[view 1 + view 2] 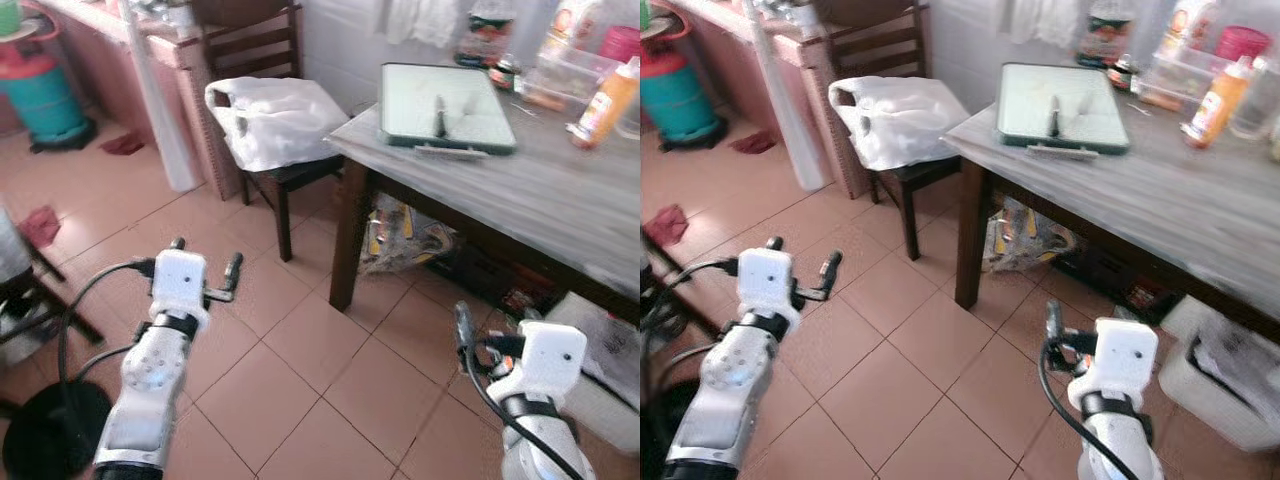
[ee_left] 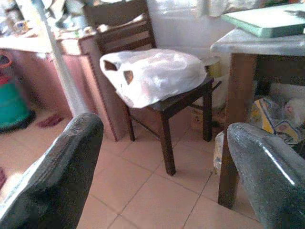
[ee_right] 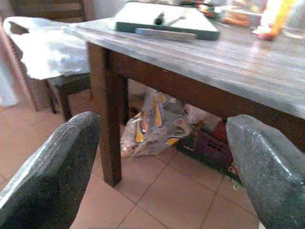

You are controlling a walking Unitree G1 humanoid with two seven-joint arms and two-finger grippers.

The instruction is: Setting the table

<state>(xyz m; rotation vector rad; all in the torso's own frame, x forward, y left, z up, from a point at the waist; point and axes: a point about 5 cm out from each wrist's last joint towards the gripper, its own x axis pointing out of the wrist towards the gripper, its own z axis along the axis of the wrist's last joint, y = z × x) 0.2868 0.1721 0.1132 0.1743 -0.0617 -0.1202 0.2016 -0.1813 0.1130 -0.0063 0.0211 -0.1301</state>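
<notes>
Tiled kitchen floor leads to a wooden worktop [image 1: 560, 190] with a green tray [image 1: 445, 105] near its front corner, while the left hand [image 1: 205, 265] and right hand [image 3: 157, 162], both wide and empty, should approach before reaching.

No readable text — the labels on the bottles [image 1: 606, 103] at the table's [image 1: 560, 190] far edge are too blurred.

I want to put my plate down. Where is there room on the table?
The near stretch of the table is bare, in front of the green board. The far edge is crowded: orange bottle, jars and containers.
</notes>
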